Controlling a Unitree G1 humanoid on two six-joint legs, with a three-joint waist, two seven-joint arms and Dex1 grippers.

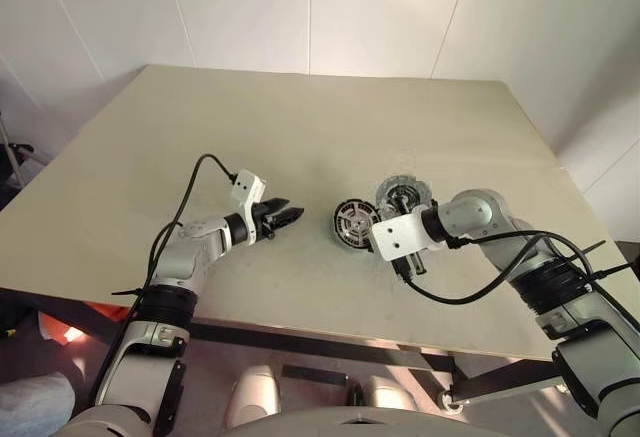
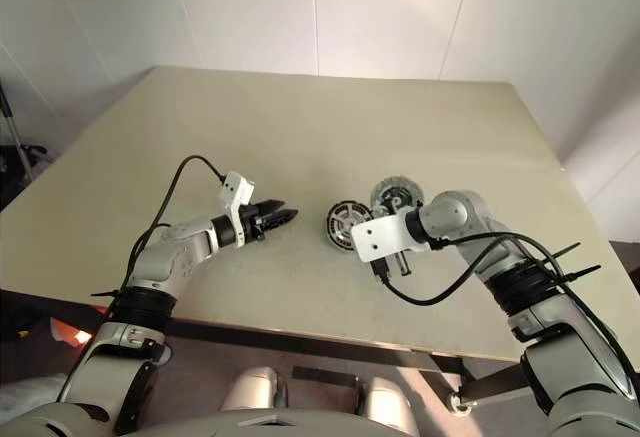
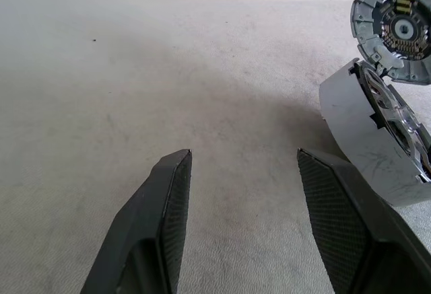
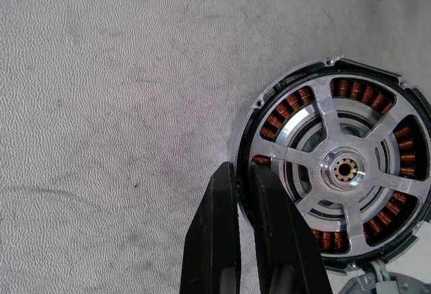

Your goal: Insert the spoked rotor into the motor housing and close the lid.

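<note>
near the table's [image 1: 300, 127] middle the motor housing [image 4: 333, 173] lies flat with the spoked rotor [image 4: 343, 169] already seated over its copper windings. the right tool [image 4: 244, 173] pinches the housing's rim, likely to steady it. the lid [image 1: 403, 195] waits just beside. the left tool [image 1: 285, 215] hovers open, well apart.

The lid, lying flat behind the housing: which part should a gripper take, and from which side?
Best guess: the lid by its thin outer rim, from above on its far side, since it lies flat with the motor housing close against its near edge.
</note>
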